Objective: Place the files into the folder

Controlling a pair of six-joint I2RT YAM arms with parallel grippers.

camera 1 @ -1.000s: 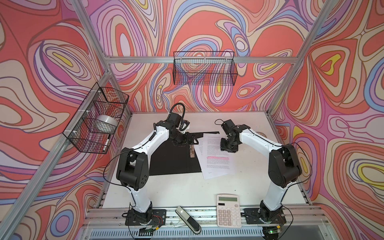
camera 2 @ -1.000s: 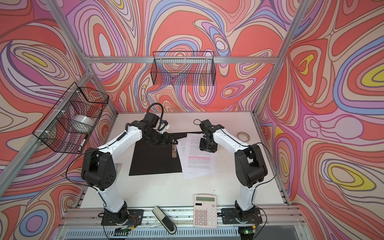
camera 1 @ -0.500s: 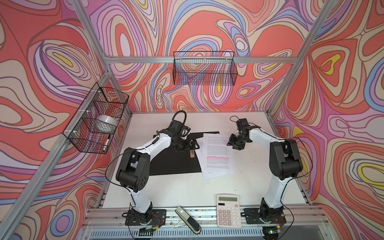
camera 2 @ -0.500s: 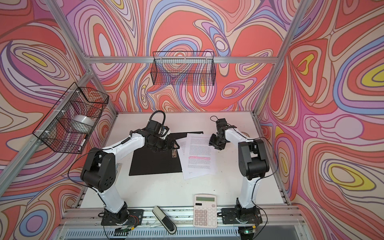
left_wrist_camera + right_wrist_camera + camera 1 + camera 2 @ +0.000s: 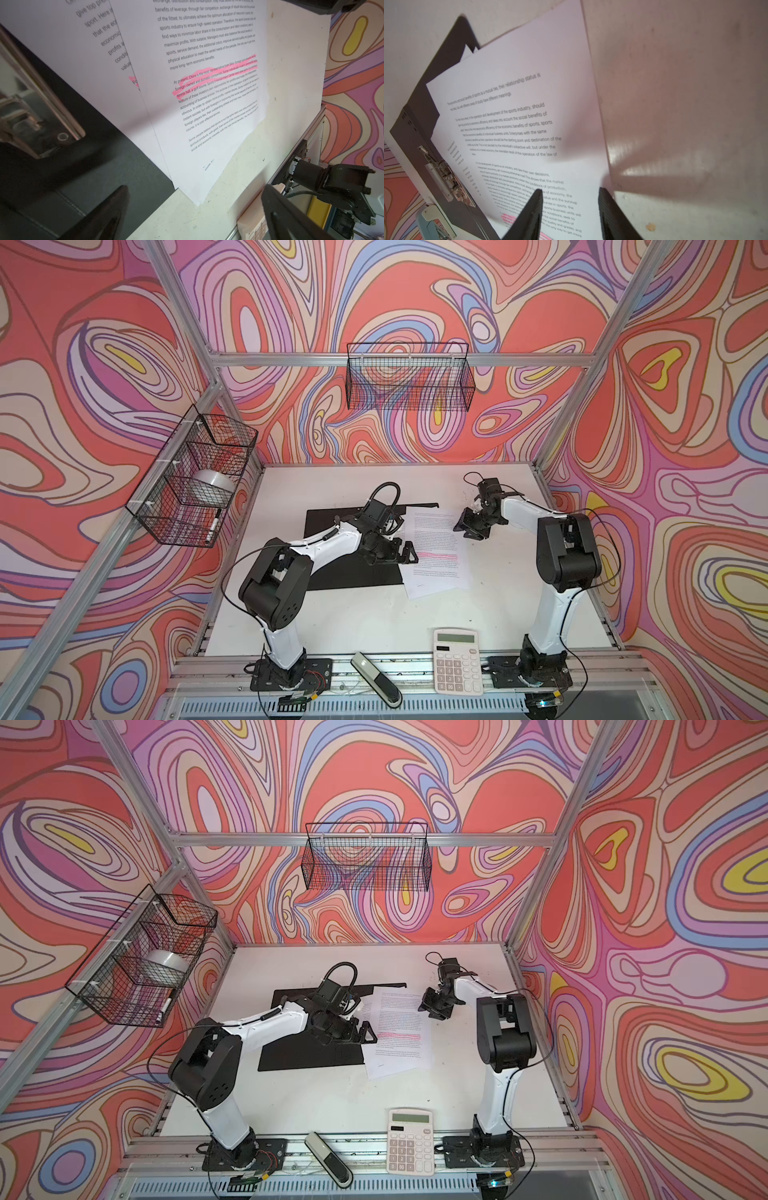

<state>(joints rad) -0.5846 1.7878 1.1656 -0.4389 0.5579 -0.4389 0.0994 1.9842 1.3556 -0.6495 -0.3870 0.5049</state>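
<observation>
I'm hovering over one white surface (image 5: 353, 622) within swirl-patterned walls (image 5: 415, 302), left fingers (image 5: 405, 553) gaping wide, right fingers (image 5: 469, 529) half-open, both empty. Files (image 5: 436, 543) are lying across one open folder's (image 5: 357, 578) edge; one calculator (image 5: 458, 659), two wire baskets (image 5: 409, 377).

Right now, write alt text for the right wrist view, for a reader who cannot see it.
White printed files lie fanned over the open black folder, next to its metal clip, with white table alongside. The right gripper hangs open over the top sheet's edge, holding nothing; a pink highlight shows near one finger.
</observation>
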